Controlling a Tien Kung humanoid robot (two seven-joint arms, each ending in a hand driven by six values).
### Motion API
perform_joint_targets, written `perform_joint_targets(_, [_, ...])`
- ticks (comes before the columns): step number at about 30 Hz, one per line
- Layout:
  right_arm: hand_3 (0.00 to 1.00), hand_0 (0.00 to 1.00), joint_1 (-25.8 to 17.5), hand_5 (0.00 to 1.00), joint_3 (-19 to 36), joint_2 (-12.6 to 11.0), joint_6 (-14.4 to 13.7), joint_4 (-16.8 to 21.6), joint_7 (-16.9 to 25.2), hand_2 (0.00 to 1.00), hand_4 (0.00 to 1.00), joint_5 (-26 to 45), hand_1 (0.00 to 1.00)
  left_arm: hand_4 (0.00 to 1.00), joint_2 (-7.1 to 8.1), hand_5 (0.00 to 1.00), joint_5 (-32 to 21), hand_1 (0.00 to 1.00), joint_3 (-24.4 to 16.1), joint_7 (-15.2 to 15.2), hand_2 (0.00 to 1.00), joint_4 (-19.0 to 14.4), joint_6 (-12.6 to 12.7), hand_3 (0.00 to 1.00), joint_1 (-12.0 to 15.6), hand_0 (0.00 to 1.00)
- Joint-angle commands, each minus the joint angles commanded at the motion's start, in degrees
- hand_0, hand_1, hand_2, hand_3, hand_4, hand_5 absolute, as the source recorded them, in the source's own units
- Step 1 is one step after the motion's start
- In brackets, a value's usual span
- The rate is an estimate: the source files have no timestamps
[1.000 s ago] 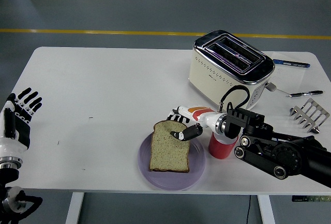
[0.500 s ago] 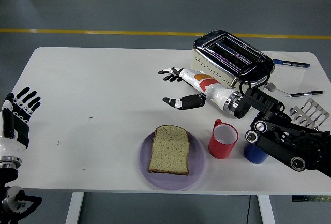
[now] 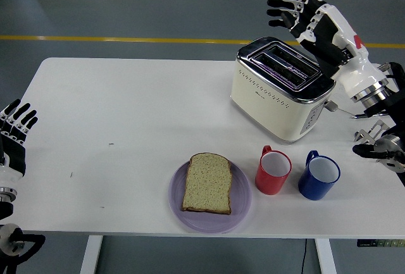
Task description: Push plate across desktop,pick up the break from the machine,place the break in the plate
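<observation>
Bread on the plate, both hands empty

The bread (image 3: 207, 183) lies flat on the purple plate (image 3: 239, 209) at the near middle of the white table (image 3: 126, 109). Just right of the plate stands a red mug (image 3: 273, 170), and a blue mug (image 3: 319, 175) stands right beside it, both upright and near each other. The toaster (image 3: 281, 87) sits farther back on the right, its slots facing up. The right hand (image 3: 310, 18) is raised above and behind the toaster, fingers spread and released, grasping nothing. The left hand (image 3: 14, 138) rests at the left edge, fingers relaxed and open, well apart from the plate. A metal rack (image 3: 367, 136) shows at the right edge, partly hidden by the arm.
</observation>
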Motion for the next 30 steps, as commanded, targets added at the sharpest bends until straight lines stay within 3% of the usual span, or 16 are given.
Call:
perform_joint_targets(5, [0.779,0.769,-7.34,0.476,12.29,1.53,-0.47,-3.78,-0.33,0.763,0.536,11.63,0.749,0.484,0.04,0.998,-2.65,0.773,-1.28,1.14,0.786,-1.34,-1.0,0.739,-0.05,0.787])
perform_joint_targets(11, [0.779,0.776,-14.76,0.474,25.6,3.34,1.7,-5.99,-1.02,0.766,0.549,11.26,0.755,0.49,0.02,0.998,-3.32,0.778,-2.71,2.84,0.796,-2.39,-2.43,0.746,-0.09,0.789])
perform_joint_targets(17, [0.772,0.781,-20.48,0.478,28.44,5.36,4.94,-6.36,-2.55,0.771,0.555,9.35,0.758,0.495,0.18,0.998,-4.19,0.789,-4.09,6.6,0.807,-2.75,-5.05,0.769,-0.75,0.799])
perform_joint_targets(26, [0.767,0.781,-22.95,0.49,31.64,8.18,8.35,-8.52,-5.45,0.769,0.556,6.21,0.759,0.504,0.48,0.998,-4.84,0.794,-5.14,9.7,0.815,-3.08,-6.88,0.775,-1.7,0.806])
perform_joint_targets(30, [0.759,0.781,-23.23,0.503,33.63,9.13,11.81,-10.9,-6.55,0.765,0.54,4.34,0.755,0.509,0.56,0.998,-4.75,0.797,-5.54,10.5,0.817,-3.23,-7.4,0.776,-1.75,0.808])
